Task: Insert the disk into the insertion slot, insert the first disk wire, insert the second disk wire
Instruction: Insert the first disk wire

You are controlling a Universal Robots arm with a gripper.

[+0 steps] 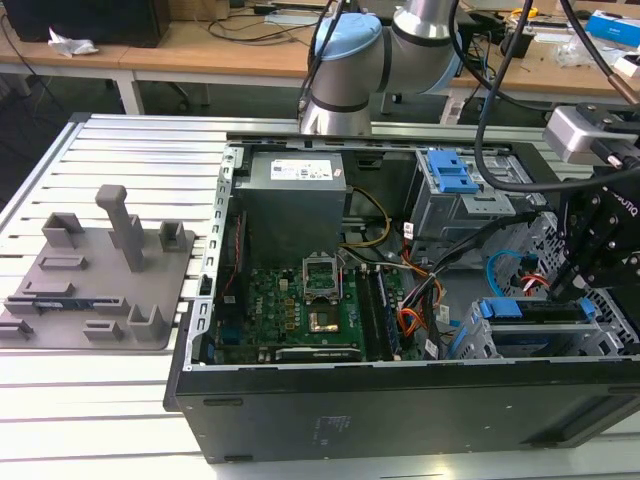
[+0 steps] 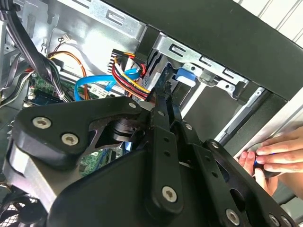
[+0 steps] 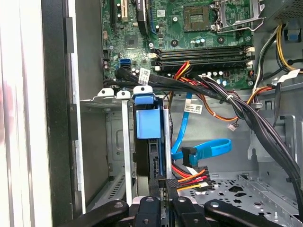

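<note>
My gripper (image 3: 161, 189), closed on the first disk wire (image 3: 189, 176) (by its connector), aims it at the disk (image 3: 149, 142) just ahead.

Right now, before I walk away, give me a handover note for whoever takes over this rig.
Gripper: down at the end of the drive, right at the small dark connector of the thin red-orange wire bundle.
Done: the flat hard drive in its bright blue plastic carrier sits in the low grey metal drive cage.
Left: whether the red-orange wire bundle is seated cannot be seen, so check it. The glossy light blue cable loops beside the drive with its end loose.
Note: a person's hand is at the outer side of the black computer case.
</note>
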